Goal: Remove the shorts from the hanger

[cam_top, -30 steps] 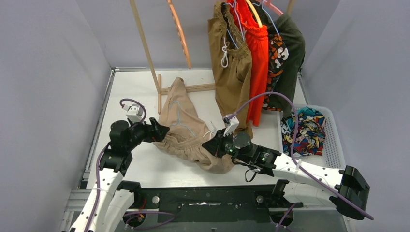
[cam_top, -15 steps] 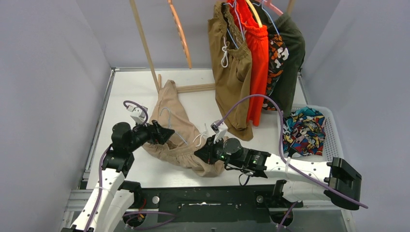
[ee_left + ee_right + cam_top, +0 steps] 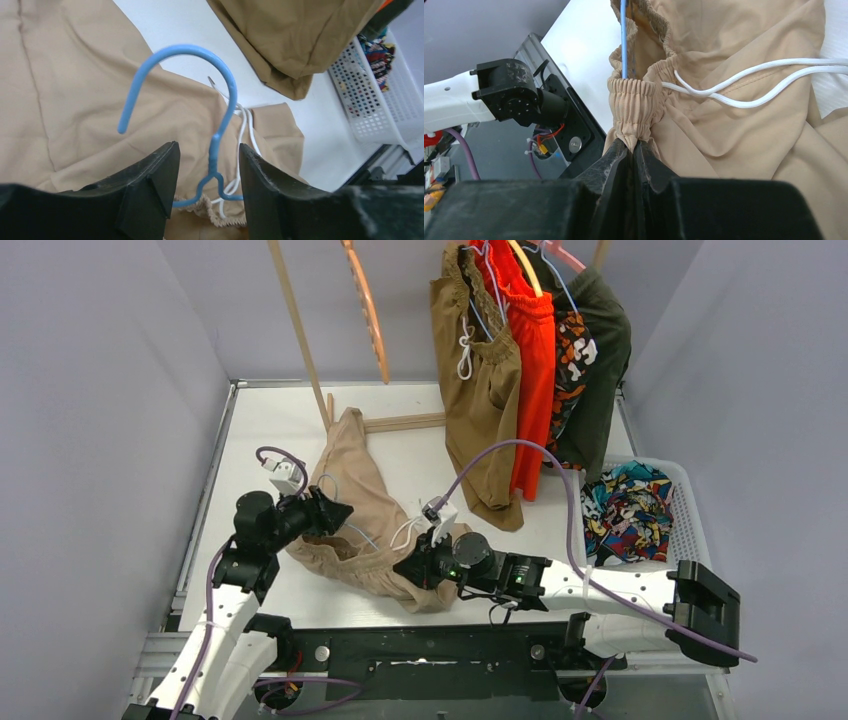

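**Site.** We note a white worktop (image 3: 270, 425) with a wooden rack (image 3: 300, 340) at its far edge. Four pairs of hanging shorts (image 3: 480, 390) crowd the rack's right end. A white basket (image 3: 690, 540) at the right edge holds a comic-print pair.

**Task item.** The beige shorts (image 3: 360, 505) lie crumpled on the worktop near its near edge, left of centre. One leg trails back towards the rack's foot.

**End effectors.** The right gripper (image 3: 634, 145) is clamped tight on a bunch of elastic waistband. The left gripper (image 3: 207, 147) has its jaws apart, one on each side of the neck of the blue hanger (image 3: 231, 95) and touching neither side.

**Small items.** The hanger's wire runs down inside the waistband. The white drawstring (image 3: 704, 92) lies loose across the cloth beside it.

**Assessment.** We judge that the step in hand is to secure the hanger.
- The left jaws should close squarely on the neck, below the hook, so that it cannot twist.
- The right arm should then draw the waistband off along the line of the hanger's shoulder, not across it.
- The drawstring looping round the neck is the likely snag.
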You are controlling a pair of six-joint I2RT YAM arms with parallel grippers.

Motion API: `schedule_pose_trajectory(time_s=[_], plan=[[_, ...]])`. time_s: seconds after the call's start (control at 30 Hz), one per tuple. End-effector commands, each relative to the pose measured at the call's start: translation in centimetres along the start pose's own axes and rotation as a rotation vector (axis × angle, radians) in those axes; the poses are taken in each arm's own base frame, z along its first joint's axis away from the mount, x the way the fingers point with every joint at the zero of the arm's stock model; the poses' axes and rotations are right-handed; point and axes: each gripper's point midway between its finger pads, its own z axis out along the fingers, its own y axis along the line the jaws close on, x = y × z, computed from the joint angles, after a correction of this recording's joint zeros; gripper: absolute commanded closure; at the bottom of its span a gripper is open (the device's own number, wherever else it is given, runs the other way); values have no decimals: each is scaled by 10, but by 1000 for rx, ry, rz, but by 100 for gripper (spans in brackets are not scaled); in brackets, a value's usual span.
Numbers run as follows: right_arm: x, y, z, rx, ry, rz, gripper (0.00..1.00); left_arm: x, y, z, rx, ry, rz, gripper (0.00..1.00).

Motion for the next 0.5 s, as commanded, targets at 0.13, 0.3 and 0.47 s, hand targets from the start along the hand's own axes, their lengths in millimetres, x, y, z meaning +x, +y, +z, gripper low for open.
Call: schedule_pose_trajectory(time_s=[0.13, 0.3, 0.47], plan=[[-18, 23, 2, -60, -46, -27, 100, -34, 12, -6, -121, -106, 82, 86], [-24, 16, -2, -28, -78, -23, 100, -32, 10, -6, -113, -89, 89, 84], [-17, 15, -3, -33, -61, -17, 100, -31, 6, -5, -94, -83, 95, 65]])
